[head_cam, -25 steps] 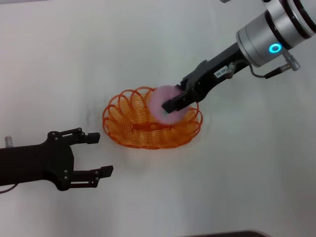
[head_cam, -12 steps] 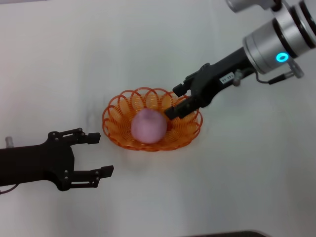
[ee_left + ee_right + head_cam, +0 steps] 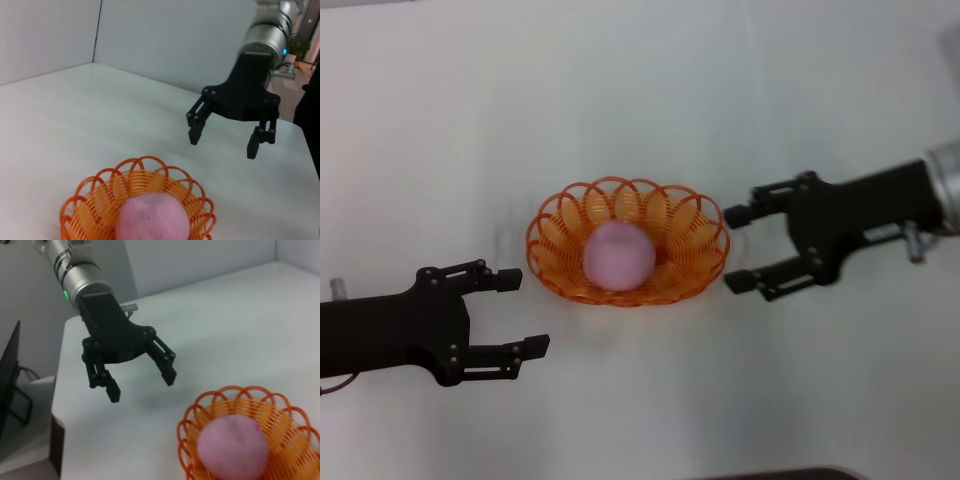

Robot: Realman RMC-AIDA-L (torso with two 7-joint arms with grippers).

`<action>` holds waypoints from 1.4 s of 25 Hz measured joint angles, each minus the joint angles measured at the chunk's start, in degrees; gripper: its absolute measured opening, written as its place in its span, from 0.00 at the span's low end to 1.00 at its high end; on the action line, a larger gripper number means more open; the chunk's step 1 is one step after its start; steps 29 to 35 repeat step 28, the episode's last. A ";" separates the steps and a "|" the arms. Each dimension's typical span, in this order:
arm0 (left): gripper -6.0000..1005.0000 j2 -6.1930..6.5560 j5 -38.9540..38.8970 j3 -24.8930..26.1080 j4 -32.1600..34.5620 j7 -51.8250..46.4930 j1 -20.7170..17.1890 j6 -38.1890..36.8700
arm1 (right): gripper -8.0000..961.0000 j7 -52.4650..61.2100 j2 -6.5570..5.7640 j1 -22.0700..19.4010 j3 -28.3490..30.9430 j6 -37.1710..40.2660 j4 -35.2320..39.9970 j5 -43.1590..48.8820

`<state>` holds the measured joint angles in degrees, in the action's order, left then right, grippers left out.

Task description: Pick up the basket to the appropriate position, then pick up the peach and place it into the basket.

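The orange wire basket sits at the middle of the white table. The pink peach lies inside it. The basket and peach also show in the left wrist view, and the basket and peach in the right wrist view. My right gripper is open and empty, just right of the basket's rim, also seen in the left wrist view. My left gripper is open and empty, left of and nearer than the basket, also seen in the right wrist view.
The white table stretches around the basket. Its near edge shows at the bottom of the head view. A dark object stands beyond the table's edge in the right wrist view.
The right gripper let go of the peach, which dropped into the basket. The right gripper then drew back to the right, clear of the basket. The left arm has not moved.
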<state>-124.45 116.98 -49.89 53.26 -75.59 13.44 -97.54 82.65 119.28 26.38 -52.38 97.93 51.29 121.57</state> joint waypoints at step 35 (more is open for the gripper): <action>0.84 0.27 0.44 1.73 -5.97 5.86 -0.52 3.65 | 0.86 -21.82 -0.08 -11.11 12.49 -4.76 -9.48 0.97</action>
